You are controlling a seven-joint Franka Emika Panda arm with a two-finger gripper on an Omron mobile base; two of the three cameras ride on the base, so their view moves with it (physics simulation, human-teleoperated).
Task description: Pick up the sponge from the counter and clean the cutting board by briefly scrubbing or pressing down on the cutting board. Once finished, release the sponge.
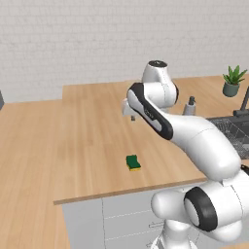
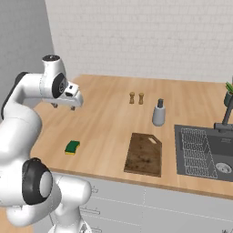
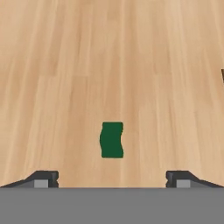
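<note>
We see a counter (image 2: 104,118) of light, matt wood planks with fine grain. The board (image 2: 144,154) is darker wood, its grain mottled. The sponge (image 1: 133,162) has a rough-looking green top over yellow foam. The sink (image 2: 207,152) looks like dull grey metal. The arm (image 1: 199,141) is glossy white plastic.

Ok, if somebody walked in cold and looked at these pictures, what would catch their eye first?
Probably the big white arm bending up over the light wood counter, with its gripper open and empty above the worktop. Next, the little green and yellow sponge lying alone near the counter's front edge, below the gripper. Then the dark brown cutting board, lying flat between the sponge and the sink.
</note>
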